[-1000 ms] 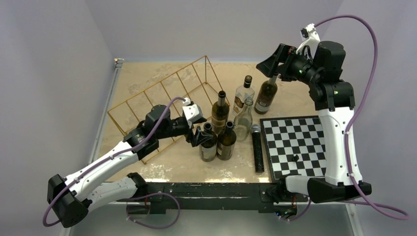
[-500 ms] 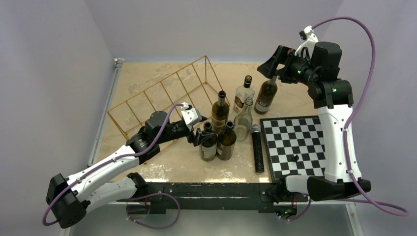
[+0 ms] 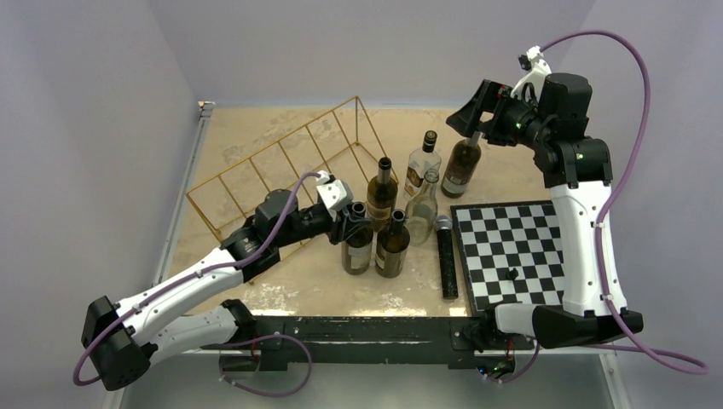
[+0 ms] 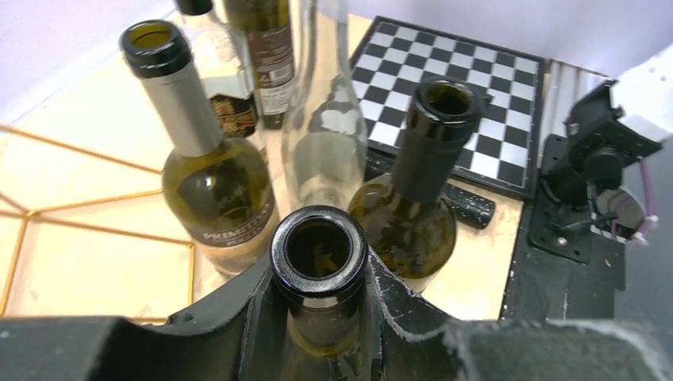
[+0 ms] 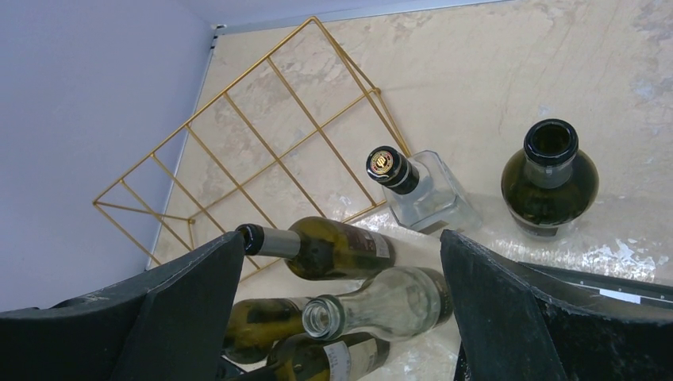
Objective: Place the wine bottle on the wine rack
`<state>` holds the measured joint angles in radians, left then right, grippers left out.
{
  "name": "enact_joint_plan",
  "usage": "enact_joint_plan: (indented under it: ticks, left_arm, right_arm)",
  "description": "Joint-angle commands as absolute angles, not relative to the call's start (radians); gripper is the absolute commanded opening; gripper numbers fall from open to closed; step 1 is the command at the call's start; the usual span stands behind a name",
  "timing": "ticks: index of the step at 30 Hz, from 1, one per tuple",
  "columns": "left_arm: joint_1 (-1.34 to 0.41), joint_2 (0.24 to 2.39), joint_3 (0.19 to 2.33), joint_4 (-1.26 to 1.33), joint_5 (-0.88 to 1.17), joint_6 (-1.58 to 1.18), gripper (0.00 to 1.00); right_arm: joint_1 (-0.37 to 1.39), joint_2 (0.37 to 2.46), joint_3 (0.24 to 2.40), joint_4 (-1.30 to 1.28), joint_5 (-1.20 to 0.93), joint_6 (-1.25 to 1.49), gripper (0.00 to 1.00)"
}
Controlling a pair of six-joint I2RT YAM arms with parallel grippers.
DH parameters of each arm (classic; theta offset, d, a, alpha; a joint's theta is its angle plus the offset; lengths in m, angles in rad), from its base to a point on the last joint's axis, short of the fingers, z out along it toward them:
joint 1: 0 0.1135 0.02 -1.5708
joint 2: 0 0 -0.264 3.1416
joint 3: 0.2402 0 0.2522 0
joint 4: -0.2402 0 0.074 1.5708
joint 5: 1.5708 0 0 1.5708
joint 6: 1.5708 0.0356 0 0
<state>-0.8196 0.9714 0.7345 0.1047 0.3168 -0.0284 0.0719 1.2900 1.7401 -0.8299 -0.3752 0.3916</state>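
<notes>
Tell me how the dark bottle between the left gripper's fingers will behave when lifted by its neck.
The dark bottle is glass: probably rigid and slippery, though its lip above the fingers of the left gripper should stop slipping. Top-held, it may swing and knock the neighbouring bottle close beside it.

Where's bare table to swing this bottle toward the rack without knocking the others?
Bare table runs along the near edge, from the wine rack to the chessboard; the rack's slots are empty. Crowded: other bottles stand right beside the wine bottle in the left gripper.
</notes>
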Motion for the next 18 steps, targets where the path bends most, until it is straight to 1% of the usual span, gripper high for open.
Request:
enact_joint_plan:
  ticks: [1, 4, 12, 14, 16, 18]
  left_arm:
    - [-0.819, 0.952, 0.814, 0.076, 0.148, -0.03, 0.0]
    - [-0.818, 0.934, 0.858, 0.008, 0.058, -0.036, 0.0]
    - [-0.818, 0.903, 0.933, -0.097, 0.005, -0.1, 0.0]
    - [-0.818, 0.896, 0.945, -0.106, -0.048, -0.115, 0.0]
    - [-0.818, 0.892, 0.972, -0.135, -0.099, -0.132, 0.0]
    - [-0.818, 0.893, 1.015, -0.191, -0.176, -0.151, 0.0]
  right_arm:
    - [0.073, 1.285, 1.754, -0.829, -0.359, 0.384, 0.99]
    - [0.073, 1.286, 1.758, -0.83, -0.363, 0.385, 0.99]
    - [0.073, 1.281, 1.759, -0.833, -0.363, 0.39, 0.98]
    - [0.072, 1.271, 1.755, -0.836, -0.347, 0.393, 0.98]
    - [0.073, 1.259, 1.752, -0.843, -0.287, 0.405, 0.98]
    - [0.073, 1.258, 1.769, -0.896, -0.144, 0.43, 0.98]
